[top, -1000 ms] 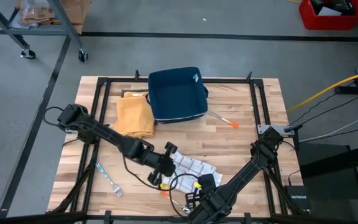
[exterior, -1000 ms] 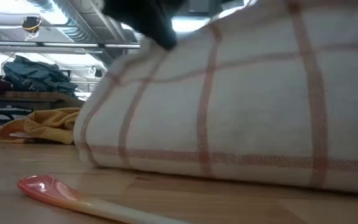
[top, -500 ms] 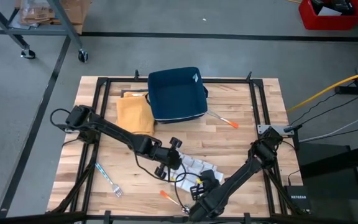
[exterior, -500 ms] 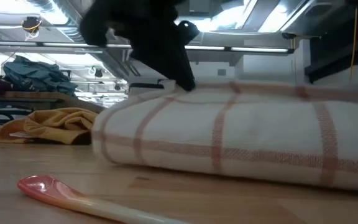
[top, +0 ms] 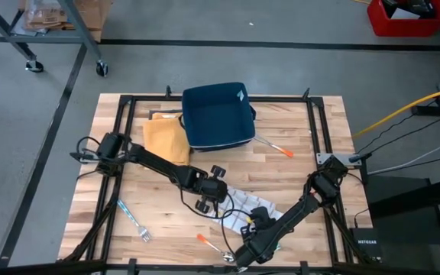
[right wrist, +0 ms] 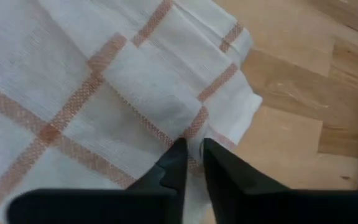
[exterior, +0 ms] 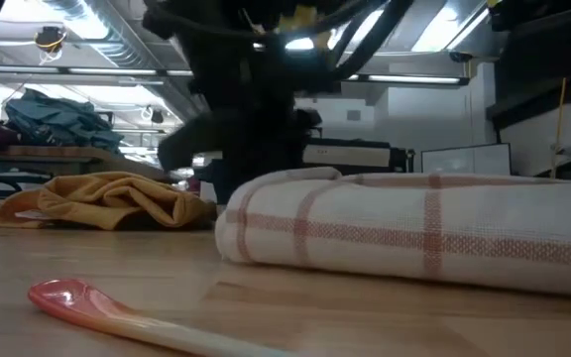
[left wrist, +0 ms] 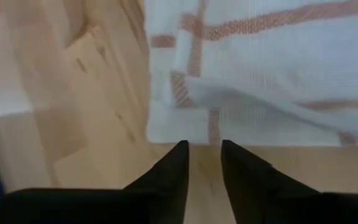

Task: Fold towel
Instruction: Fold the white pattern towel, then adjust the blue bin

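The white towel with red checks (top: 239, 202) lies folded in layers on the wooden table, near the front middle; it also shows in the low view (exterior: 414, 233). My left gripper (left wrist: 204, 146) points down at the towel's left edge (left wrist: 185, 127). It is open, with bare wood in the gap between its fingers, just short of the cloth. My right gripper (right wrist: 192, 146) comes down from the near side onto a folded corner (right wrist: 229, 106). A narrow gap shows between its fingers. My right gripper points down at the towel's folded edge (right wrist: 197, 124), close to a corner. Cloth shows in the narrow gap between its fingertips. I cannot tell whether they touch it. The towel lies flat on the table under them.
A yellow cloth (top: 165, 141) and a dark blue bin (top: 216, 114) sit at the far side. A pink spoon (exterior: 97, 307) lies near the front edge, a blue-handled fork (top: 132, 218) at the left, and an orange-tipped utensil (top: 273, 147) beside the bin.
Both grippers have come down toward the table, the left one also going toward the far side. The towel, held up in a high bulge a second ago, has sunk and now lies low and flat in folded layers.
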